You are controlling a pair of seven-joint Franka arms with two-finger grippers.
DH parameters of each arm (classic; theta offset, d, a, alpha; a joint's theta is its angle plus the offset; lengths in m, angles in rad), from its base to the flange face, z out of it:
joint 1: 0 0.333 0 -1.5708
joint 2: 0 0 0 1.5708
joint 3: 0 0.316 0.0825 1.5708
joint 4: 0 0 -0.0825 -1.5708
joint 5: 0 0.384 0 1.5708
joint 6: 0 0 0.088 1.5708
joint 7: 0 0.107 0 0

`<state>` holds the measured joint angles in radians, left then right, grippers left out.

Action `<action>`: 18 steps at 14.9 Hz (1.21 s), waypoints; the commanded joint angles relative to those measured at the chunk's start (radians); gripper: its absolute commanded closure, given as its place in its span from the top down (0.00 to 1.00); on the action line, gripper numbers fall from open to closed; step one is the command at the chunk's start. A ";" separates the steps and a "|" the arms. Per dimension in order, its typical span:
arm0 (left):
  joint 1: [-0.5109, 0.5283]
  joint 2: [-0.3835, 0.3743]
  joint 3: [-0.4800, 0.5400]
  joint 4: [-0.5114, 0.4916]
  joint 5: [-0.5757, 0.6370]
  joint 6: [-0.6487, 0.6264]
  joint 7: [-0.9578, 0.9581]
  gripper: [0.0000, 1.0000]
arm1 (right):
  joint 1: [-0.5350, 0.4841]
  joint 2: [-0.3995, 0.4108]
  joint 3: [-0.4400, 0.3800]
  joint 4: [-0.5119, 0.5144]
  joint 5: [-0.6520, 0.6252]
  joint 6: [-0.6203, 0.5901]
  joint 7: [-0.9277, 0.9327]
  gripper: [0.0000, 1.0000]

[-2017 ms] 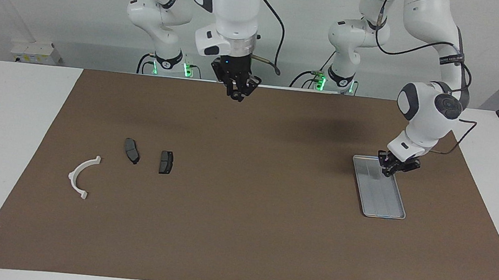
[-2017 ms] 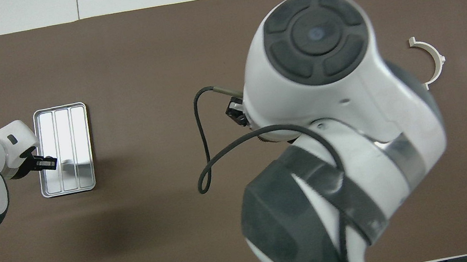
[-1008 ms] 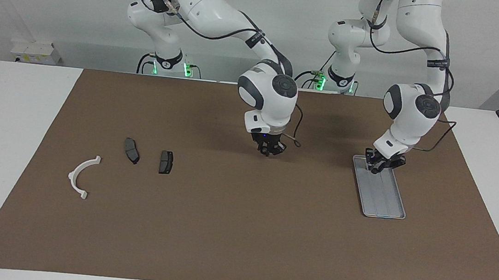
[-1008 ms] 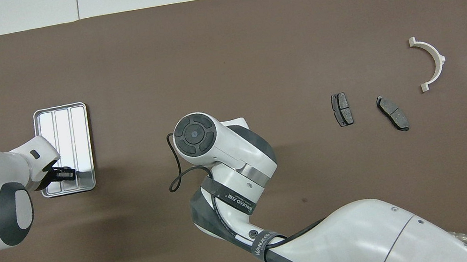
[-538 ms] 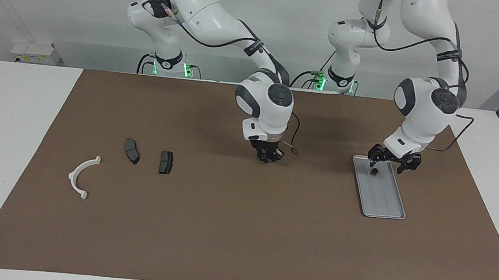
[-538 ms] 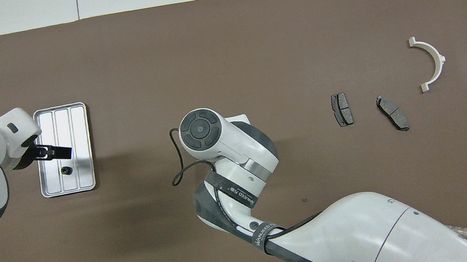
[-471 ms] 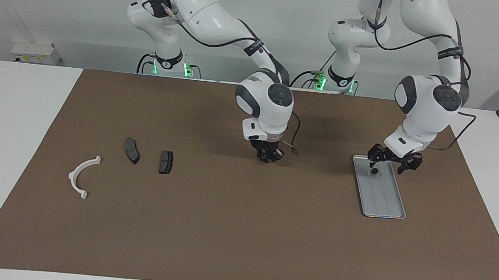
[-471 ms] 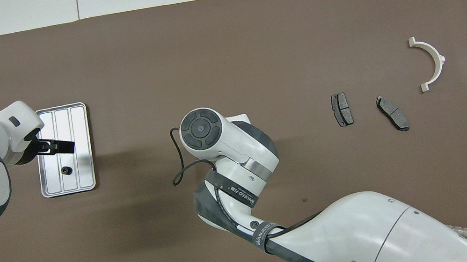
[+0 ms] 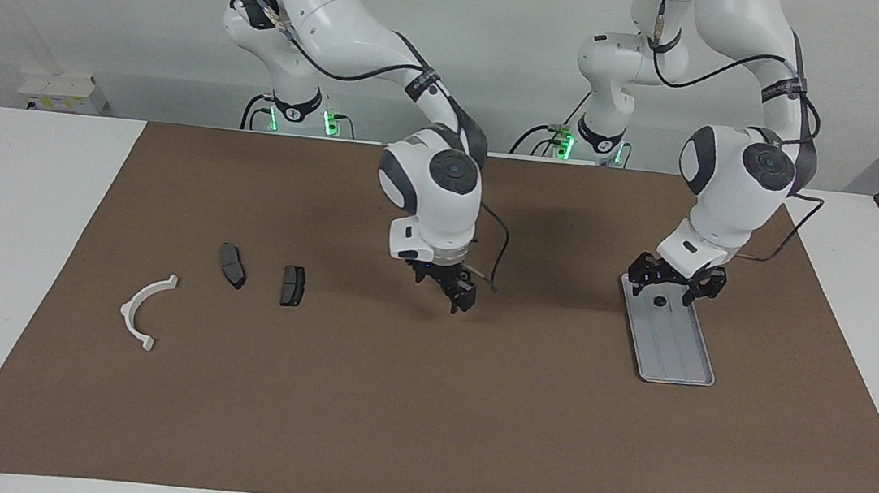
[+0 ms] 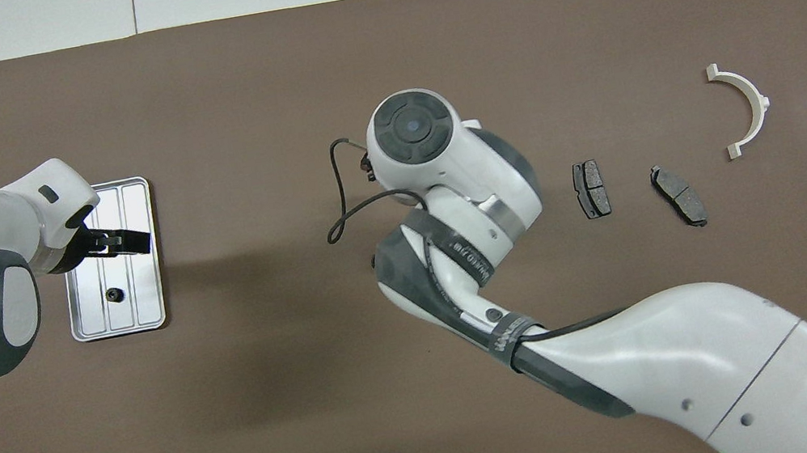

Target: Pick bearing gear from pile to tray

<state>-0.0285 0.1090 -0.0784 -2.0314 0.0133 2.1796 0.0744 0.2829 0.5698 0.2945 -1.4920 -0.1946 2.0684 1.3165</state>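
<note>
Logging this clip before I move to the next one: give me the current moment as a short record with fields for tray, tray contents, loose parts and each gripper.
tray: silver ribbed tray on the brown mat, toward the left arm's end
tray contents: one small black round piece at the end nearer the robots
loose parts: white half-ring bracket and two dark brake pads, toward the right arm's end
left gripper: open, over the tray, holding nothing
right gripper: above the mat's middle, holding nothing visible
</note>
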 commanded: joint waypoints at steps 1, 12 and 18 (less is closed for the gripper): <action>-0.123 0.009 0.014 -0.004 -0.007 0.044 -0.173 1.00 | -0.111 -0.057 0.021 -0.004 0.029 -0.037 -0.175 1.00; -0.544 0.155 0.016 -0.026 0.004 0.183 -0.666 1.00 | -0.375 -0.088 0.020 -0.017 0.049 -0.076 -0.789 1.00; -0.597 0.179 0.016 -0.007 0.004 0.200 -0.726 1.00 | -0.410 -0.097 0.012 -0.019 0.049 -0.076 -0.887 1.00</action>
<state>-0.6090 0.2815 -0.0804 -2.0462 0.0129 2.3616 -0.6348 -0.1116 0.4947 0.3000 -1.4930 -0.1650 2.0004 0.4911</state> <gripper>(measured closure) 0.000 0.000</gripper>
